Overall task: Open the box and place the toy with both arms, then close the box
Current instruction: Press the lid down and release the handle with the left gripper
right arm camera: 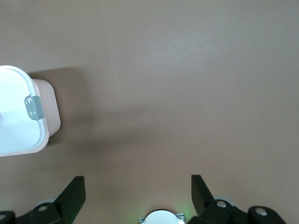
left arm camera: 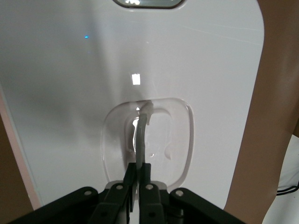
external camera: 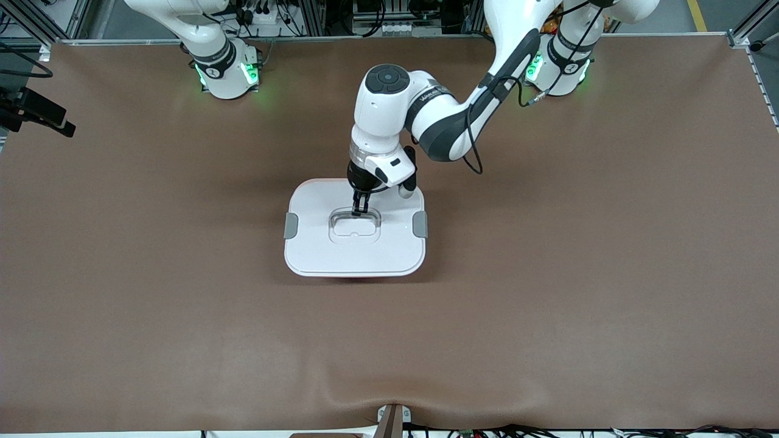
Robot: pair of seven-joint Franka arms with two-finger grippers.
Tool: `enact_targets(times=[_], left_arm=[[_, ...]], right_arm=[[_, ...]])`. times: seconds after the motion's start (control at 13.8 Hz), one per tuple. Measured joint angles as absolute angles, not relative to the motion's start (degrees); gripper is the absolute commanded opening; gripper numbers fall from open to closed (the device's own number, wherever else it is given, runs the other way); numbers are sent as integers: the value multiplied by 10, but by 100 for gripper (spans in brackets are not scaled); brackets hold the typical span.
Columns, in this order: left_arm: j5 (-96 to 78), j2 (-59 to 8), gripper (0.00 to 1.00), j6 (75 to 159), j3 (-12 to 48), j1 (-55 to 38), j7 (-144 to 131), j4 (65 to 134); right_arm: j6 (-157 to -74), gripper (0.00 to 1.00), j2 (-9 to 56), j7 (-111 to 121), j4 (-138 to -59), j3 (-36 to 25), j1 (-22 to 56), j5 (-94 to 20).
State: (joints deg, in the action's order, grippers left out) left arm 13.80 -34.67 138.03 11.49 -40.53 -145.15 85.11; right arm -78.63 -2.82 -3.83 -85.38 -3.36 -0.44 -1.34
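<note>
While my left gripper point(external camera: 359, 211) pinches the lid handle point(left arm camera: 141, 135) of the box point(external camera: 355, 228) mid-table, lid on, toy unseen, my right gripper point(right arm camera: 138, 193) waits open, so I judge little remains.

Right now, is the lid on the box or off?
On. The white lid covers the whole box, and the left gripper is shut on its handle.
</note>
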Motion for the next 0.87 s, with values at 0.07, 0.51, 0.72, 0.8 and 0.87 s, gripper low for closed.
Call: enact_targets(times=[0.07,0.51,0.72,0.8,0.87], left_arm=[[138,-347,0,1380,115,-405,-1451,853],[138,-347,0,1380,116,-406,-1451,857],[138,-347,12,1380,116,-407,-1451,858],[138,-347,58,1380,116,-408,-1451,858],[138,-347,100,1380,116,-408,-1451,858]], right_arm=[[-786,100,-28,-38,-854,-34,-4,-13],[-786,100,-28,-21,-854,-33,-4,-11],[-786,100,-28,-12,-854,-32,-4,-8],[-786,100,-28,-7,-854,-32,-4,-7],[-786,100,-28,-4,-854,-32,-4,-6]])
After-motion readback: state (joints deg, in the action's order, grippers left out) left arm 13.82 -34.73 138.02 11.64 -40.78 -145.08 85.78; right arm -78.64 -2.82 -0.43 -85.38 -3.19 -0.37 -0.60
